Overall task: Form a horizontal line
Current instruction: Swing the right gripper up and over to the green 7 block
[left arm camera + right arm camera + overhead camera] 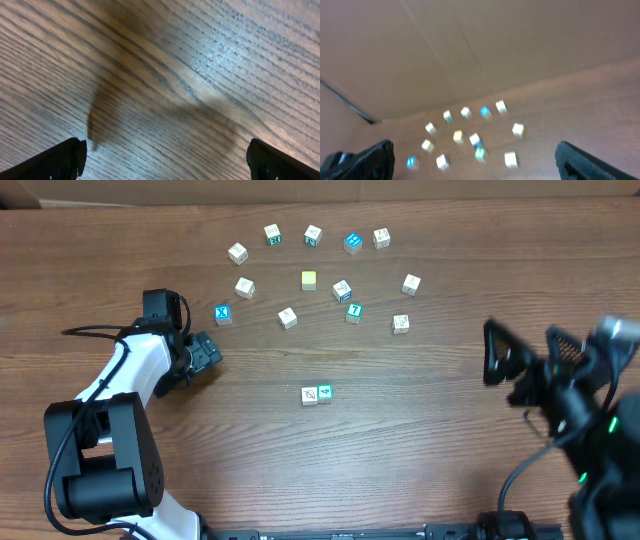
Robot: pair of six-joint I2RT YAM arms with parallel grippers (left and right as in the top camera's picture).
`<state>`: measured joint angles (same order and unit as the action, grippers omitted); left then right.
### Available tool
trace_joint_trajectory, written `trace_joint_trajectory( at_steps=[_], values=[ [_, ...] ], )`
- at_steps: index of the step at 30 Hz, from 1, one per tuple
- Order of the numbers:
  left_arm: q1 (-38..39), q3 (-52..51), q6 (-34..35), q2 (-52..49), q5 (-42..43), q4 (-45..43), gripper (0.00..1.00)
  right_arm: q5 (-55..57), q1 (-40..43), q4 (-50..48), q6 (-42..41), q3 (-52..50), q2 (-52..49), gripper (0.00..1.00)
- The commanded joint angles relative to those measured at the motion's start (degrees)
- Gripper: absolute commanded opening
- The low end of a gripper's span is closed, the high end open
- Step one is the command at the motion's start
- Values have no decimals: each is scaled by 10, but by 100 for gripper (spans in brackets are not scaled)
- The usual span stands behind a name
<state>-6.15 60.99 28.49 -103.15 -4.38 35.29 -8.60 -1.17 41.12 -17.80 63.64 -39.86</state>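
Wide apart, empty: left fingers (60,160), right fingers (590,162); two-cube row (316,394) between, scattered cubes (287,318) beyond.

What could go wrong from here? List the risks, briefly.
1. The teal cube sits close beside a white cube; a grab there could knock the neighbour.
2. Adding a cube could nudge the started pair crooked.
3. The left gripper hangs near the blue cube and could bump it.
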Motion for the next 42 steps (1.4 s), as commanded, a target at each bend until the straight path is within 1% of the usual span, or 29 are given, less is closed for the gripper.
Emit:
trace_joint_trajectory(
  at_steps=[1,4,5,6,8,11,13,17,21,25,26,27,28,29,30,32,33,40,41,42],
  values=[
    [-2,-2,-2,-7,-5,0,99,-1,2,76,26,165,-137,100],
    [-2,-2,-2,-7,-5,0,99,-1,2,179,33,327,-265,100],
    [-2,-2,-2,-7,-5,0,100,-1,2,227,33,408,-328,100],
    [-2,-2,-2,-7,-5,0,99,-1,2,256,33,458,-367,100],
    [-2,-2,-2,-7,-5,0,100,-1,2,308,33,551,-444,100],
    [-2,-2,-2,-7,-5,0,100,-1,2,362,33,647,-535,100],
    [-2,-2,-2,-7,-5,0,99,-1,2,375,33,674,-575,100],
    [-2,-2,-2,-7,-5,0,99,-1,-5,378,32,676,-627,100],
    [-2,-2,-2,-7,-5,0,100,-15,-9,377,28,676,-656,100],
    [-2,-2,-2,-7,-5,0,100,-82,-9,378,28,676,-665,100],
    [-2,-2,-2,-7,-5,0,100,-107,-9,375,28,676,-665,96],
    [-2,-2,-2,-7,-5,0,100,-123,-9,374,28,676,-665,80],
    [-2,-2,-2,-7,-5,0,100,-133,-9,374,20,676,-665,62],
    [-2,-2,-2,-7,-5,0,100,-133,-9,377,4,676,-665,48],
    [-2,-2,-2,-7,-5,0,100,-133,-9,380,-16,676,-665,30],
    [-2,-2,-2,-7,-5,0,100,-125,-12,387,-34,676,-665,8],
    [-2,-2,-2,-7,-5,0,99,-114,-15,390,-37,675,-665,4],
    [-2,-2,-2,-7,-5,0,100,-1,-49,426,-37,670,-665,4],
    [-2,-2,-2,-7,-5,0,100,8,-52,427,-37,667,-665,5],
    [-2,-2,-2,-7,-5,0,100,13,-57,426,-37,659,-665,10]
  ],
)
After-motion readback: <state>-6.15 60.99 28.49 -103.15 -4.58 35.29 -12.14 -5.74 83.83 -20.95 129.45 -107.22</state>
